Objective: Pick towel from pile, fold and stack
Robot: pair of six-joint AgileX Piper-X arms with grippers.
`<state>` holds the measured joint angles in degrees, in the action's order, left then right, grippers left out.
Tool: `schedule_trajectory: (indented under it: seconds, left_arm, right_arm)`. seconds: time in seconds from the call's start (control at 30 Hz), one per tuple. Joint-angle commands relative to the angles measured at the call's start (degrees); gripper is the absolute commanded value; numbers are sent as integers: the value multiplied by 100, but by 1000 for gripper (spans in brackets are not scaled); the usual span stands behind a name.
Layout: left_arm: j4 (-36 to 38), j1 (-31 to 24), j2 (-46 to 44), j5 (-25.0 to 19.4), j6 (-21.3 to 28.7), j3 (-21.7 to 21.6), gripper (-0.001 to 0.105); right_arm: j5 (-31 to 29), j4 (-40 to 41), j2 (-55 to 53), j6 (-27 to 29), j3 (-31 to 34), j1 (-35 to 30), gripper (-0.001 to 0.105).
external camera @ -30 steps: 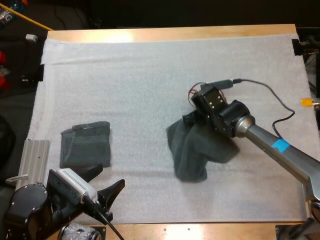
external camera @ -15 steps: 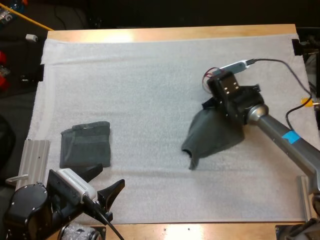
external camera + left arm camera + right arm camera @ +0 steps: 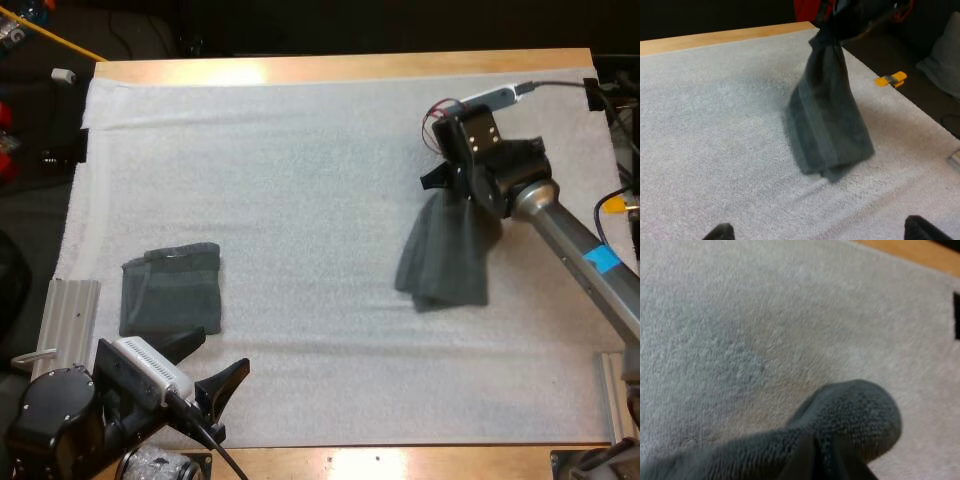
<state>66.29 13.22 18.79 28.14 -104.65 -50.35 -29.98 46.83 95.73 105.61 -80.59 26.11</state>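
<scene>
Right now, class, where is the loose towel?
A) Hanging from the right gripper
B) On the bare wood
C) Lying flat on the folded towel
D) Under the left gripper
A: the towel hangs from the right gripper, which is shut on its top end over the white mat, well apart from the folded towel.

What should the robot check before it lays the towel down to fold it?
1. Does the right gripper pinch the hanging towel at its top? Ok.
2. Is the hanging towel spread flat? Not ok, it dangles bunched.
3. Is there bare mat beside it to spread on? Ok.
4. Does the folded towel lie well apart from it? Ok.
5. Is the left gripper open and clear of both towels? Ok.
</scene>
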Motion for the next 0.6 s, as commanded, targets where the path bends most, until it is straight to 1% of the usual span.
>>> schedule_trajectory:
  seconds: [0.0,0.07,0.17,0.23,0.33,0.4,0.47,0.5,0.57]
  left_arm:
    - [-46,25,20,41,-55,-15,65]
    - [-46,25,20,41,-55,-15,65]
    - [-46,25,20,41,-55,-15,65]
    - [-46,25,20,41,-55,-15,65]
    - [-46,25,20,41,-55,-15,65]
    - [-46,25,20,41,-55,-15,65]
    - [-46,25,20,41,-55,-15,65]
    - [-46,25,20,41,-55,-15,65]
    - [-46,25,20,41,-55,-15,65]
  right_arm:
    - [-67,213,-59,98,-160,-22,10]
    - [-67,418,-105,106,-307,-22,28]
    - [-67,563,-183,106,-354,-22,48]
    - [-67,648,-227,106,-354,-22,52]
    - [-6,942,-250,34,-354,-7,52]
    - [280,1166,-250,-70,-354,31,52]
    - [915,1324,-250,-291,-303,98,52]
    - [1033,1328,-250,-372,-281,124,52]
    - [1535,1270,-219,-662,-122,227,52]
